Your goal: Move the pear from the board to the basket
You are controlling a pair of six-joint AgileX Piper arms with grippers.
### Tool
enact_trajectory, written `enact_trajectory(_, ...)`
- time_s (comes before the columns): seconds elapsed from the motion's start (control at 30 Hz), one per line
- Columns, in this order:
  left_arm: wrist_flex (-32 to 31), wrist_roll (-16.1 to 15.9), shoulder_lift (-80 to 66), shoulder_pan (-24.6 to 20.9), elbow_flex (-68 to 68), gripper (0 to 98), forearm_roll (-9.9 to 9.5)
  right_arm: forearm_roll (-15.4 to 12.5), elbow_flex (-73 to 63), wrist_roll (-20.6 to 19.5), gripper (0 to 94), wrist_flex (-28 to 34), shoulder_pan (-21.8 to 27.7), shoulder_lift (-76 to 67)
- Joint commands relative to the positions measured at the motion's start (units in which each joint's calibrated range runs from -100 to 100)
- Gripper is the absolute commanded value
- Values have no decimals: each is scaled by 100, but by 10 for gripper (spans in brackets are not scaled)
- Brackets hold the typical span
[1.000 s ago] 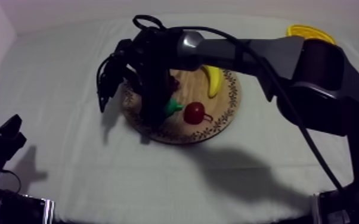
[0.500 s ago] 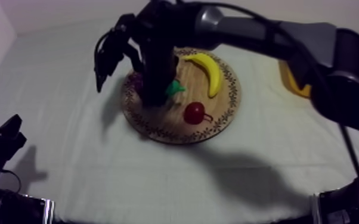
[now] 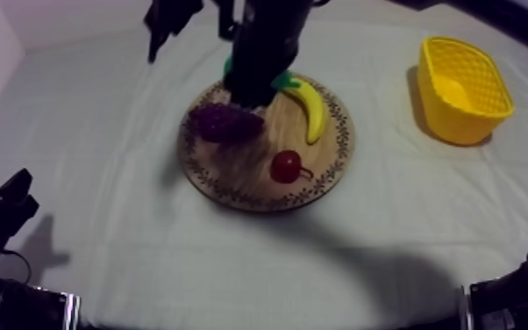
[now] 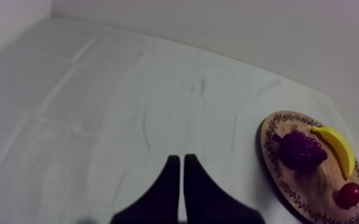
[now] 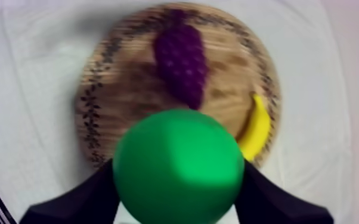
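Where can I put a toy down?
Bare cloth lies between the wooden board and the yellow basket, and a wide stretch between the board and the left gripper. The board is crowded: grapes, banana, small red fruit, with the right gripper holding the pear above it.

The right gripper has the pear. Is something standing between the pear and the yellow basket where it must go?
Nothing visible does. The right gripper holds the pear over the wooden board. The banana lies flat on the board towards the yellow basket, seemingly below the pear, and bare cloth follows.
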Motion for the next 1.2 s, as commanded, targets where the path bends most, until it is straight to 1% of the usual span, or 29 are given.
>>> enact_trajectory(0.0, 0, -1, 2, 1, -2, 1, -3, 23, 63, -275, 462, 26, 91, -231)
enact_trajectory(0.1, 0, -1, 2, 1, -2, 1, -3, 54, 120, -471, 464, 134, 302, -433)
enact_trajectory(0.2, 0, -1, 2, 1, -2, 1, -3, 37, 144, -547, 462, 228, 593, -588)
enact_trajectory(0.47, 0, -1, 2, 1, -2, 1, -3, -30, 305, -666, 460, 256, 1587, -806)
enact_trajectory(0.6, 0, -1, 2, 1, -2, 1, -3, -139, 406, -730, 460, 212, 2100, -813)
enact_trajectory(0.77, 0, -1, 2, 1, -2, 1, -3, -285, 510, -705, 459, 145, 2722, -786)
enact_trajectory(0.9, 0, -1, 2, 1, -2, 1, -3, -330, 561, -629, 458, 72, 3158, -737)
enact_trajectory(1.03, 0, -1, 2, 1, -2, 1, -3, -348, 647, -548, 458, -15, 3495, -701)
enact_trajectory(1.17, 0, 0, 2, 1, -2, 1, -3, -356, 765, -505, 458, -110, 3707, -611)
